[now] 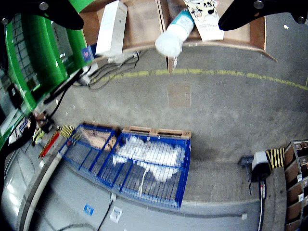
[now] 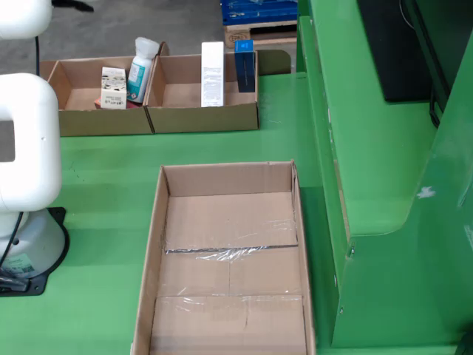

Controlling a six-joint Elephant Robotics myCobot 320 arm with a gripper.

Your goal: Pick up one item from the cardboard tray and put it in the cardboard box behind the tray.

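Observation:
In the fixed view, two shallow cardboard trays (image 2: 203, 118) stand side by side at the back of the green table. The right one holds a tall white box (image 2: 212, 63) and a blue box (image 2: 244, 65). The left one holds a teal-and-white bottle (image 2: 140, 70) and a small printed carton (image 2: 112, 87). A large empty cardboard box (image 2: 159, 222) lies in the foreground. In the gripper view my gripper (image 1: 150, 23) is open and empty, with its black fingers (image 1: 57, 12) spread wide. The white box (image 1: 111, 28), the bottle (image 1: 175, 31) and the carton (image 1: 204, 17) lie between them, further off.
My white arm and its base (image 2: 29, 251) stand at the left of the fixed view. A raised green wall (image 2: 384, 148) runs along the right. Beyond the table edge, the gripper view shows concrete floor and a blue wire cage (image 1: 139, 163).

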